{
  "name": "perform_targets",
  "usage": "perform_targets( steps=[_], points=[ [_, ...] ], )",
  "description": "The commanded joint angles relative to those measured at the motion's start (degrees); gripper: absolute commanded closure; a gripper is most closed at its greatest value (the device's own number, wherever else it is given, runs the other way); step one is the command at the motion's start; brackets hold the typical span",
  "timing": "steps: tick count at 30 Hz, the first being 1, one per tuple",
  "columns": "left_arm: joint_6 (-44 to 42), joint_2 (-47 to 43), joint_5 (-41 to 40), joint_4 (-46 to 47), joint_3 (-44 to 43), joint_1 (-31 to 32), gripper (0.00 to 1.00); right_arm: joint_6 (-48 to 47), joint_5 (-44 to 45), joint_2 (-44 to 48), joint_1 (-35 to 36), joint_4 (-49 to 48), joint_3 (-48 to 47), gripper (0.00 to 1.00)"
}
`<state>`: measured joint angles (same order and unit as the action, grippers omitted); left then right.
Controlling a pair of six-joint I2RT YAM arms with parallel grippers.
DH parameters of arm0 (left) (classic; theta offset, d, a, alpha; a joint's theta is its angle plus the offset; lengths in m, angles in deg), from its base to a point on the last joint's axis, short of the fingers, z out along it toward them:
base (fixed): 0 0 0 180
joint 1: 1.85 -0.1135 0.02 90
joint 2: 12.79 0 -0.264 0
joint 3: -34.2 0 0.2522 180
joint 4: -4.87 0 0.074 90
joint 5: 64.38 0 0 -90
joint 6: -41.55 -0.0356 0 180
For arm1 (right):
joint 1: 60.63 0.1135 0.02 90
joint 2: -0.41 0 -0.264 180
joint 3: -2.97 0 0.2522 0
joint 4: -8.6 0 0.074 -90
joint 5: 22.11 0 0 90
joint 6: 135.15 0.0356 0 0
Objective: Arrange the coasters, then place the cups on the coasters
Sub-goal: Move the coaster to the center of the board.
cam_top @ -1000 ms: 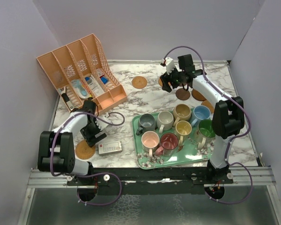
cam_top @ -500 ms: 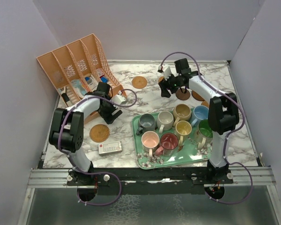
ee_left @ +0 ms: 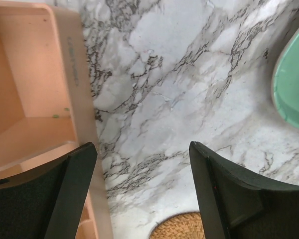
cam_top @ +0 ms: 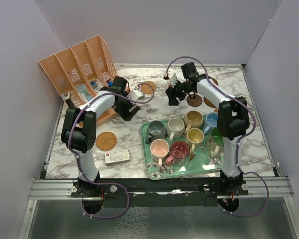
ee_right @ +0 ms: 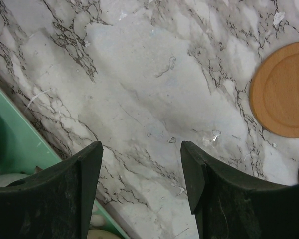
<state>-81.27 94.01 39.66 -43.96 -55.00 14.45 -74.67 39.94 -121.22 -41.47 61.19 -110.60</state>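
Between the fingers of the left pincer shows bare marble table. The left pincer is released: fingers spread wide, grasping nothing. Just to its left stands the orange file rack, its front edge running alongside the left finger. Ahead and to the right of this pincer, a corner of the green tray enters the wrist view. Behind the fingertips, toward the wrist, a woven coaster lies flat on the table, untouched.

The right pincer is likewise released, with its fingers spread over bare marble and grasping nothing. Ahead and to its right lies a smooth orange coaster, apart from the fingers. The tray edge passes to the left of this pincer. Behind it, beside its arm, lie a dark brown coaster and a tan coaster, just beside each other.

All eight cups stand on the tray, none on a coaster.
- Far row: grey cup, cream cup, tan cup, blue cup.
- Near row: pink cup, dark red cup, yellow cup, green cup.

The tray sits between the two pincers, on the side toward the arm bases. A small white device lies near the woven coaster, well behind the left pincer.
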Motion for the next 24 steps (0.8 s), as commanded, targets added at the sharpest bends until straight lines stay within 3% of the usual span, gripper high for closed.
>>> perform_targets(
  steps=[1,5,10,16,24],
  points=[
    [-2.03,-0.29,1.13,-5.58,-7.49,-3.49,0.2,-2.72,0.22,-0.17,0.59,1.75,-0.44,0.36],
    [-5.58,-1.44,-0.01,-14.61,-8.46,-6.14,0.18,-4.46,2.75,0.88,1.43,1.74,1.17,0.36],
    [-8.98,-3.11,-5.14,-21.94,-2.87,-7.33,0.18,-5.93,5.09,1.22,3.48,1.62,2.32,0.36],
    [-9.45,-7.08,-5.88,-21.14,5.08,-7.33,0.18,-4.22,2.05,0.28,5.76,1.37,1.42,0.36],
    [-8.6,-12.05,-6.92,-18.24,7.71,-5.84,0.18,0.42,4.83,-2.2,10.86,-3.4,2.52,0.37]
  ],
)
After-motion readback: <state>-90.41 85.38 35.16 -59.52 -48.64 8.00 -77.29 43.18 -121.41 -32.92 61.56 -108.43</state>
